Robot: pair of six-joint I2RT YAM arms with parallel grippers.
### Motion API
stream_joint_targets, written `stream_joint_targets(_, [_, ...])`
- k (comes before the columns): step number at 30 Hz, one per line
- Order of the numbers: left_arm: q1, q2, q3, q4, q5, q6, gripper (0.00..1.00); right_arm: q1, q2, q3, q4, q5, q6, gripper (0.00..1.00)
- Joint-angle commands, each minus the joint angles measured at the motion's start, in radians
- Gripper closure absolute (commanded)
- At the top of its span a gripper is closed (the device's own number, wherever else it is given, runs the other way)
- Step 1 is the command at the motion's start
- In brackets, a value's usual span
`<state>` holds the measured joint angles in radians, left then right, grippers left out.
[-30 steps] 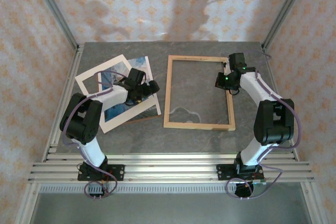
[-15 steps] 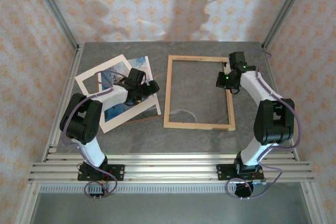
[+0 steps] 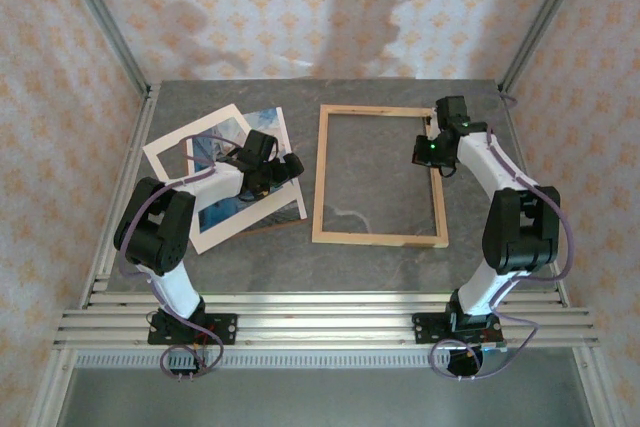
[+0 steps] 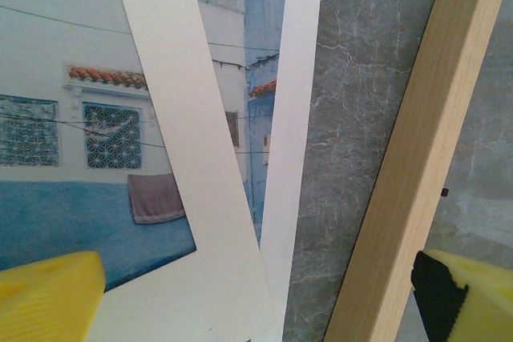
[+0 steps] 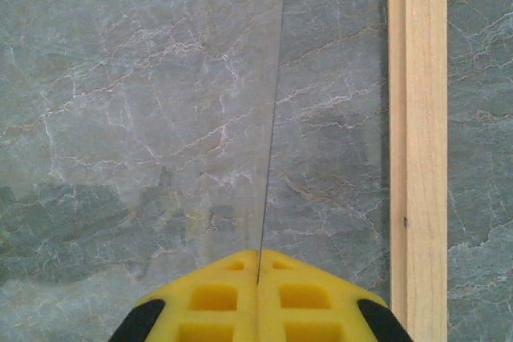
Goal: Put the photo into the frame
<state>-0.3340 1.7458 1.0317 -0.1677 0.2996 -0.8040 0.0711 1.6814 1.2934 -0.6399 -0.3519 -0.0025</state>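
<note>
Table: grey marbled top [image 3: 380,267].
Top external: left gripper [image 3: 290,165] above the photo [image 3: 265,127] and mat [image 3: 170,152]; right gripper [image 3: 428,157] over the frame [image 3: 325,177].
Left wrist: jaws wide apart, empty; photo ahead beneath them, under mat.
Right wrist: fingers shut, empty, above clear pane [image 5: 144,158] edge; frame rail just beside.
</note>
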Motion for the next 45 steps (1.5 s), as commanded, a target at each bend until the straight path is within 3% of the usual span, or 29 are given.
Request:
stream_joint_targets(1, [-0.008, 0.008, 0.015, -0.014, -0.011, 0.004, 0.01, -0.001, 0.014, 0.033, 0.009, -0.008, -0.005, 0.97])
stream_joint_targets(10, [-0.01, 0.009, 0.011, -0.008, -0.01, -0.001, 0.01, -0.001, 0.002, -0.019, 0.041, -0.097, 0.072, 0.96])
stream_joint_targets(17, [-0.013, 0.008, 0.01, -0.005, -0.01, -0.001, 0.01, -0.001, 0.006, -0.02, 0.022, -0.05, 0.057, 0.96])
stream_joint_targets(31, [-0.013, -0.003, -0.001, -0.004, -0.012, 0.0, 0.01, -0.001, 0.026, -0.021, 0.005, 0.08, 0.039, 0.53])
stream_joint_targets(38, [-0.013, -0.012, 0.006, -0.009, -0.011, 0.002, 0.01, -0.001, 0.04, -0.025, 0.005, 0.147, 0.045, 0.4])
stream_joint_targets(45, [-0.013, -0.03, 0.008, -0.027, -0.02, 0.012, 0.01, -0.001, 0.013, 0.004, -0.033, 0.226, 0.064, 0.36])
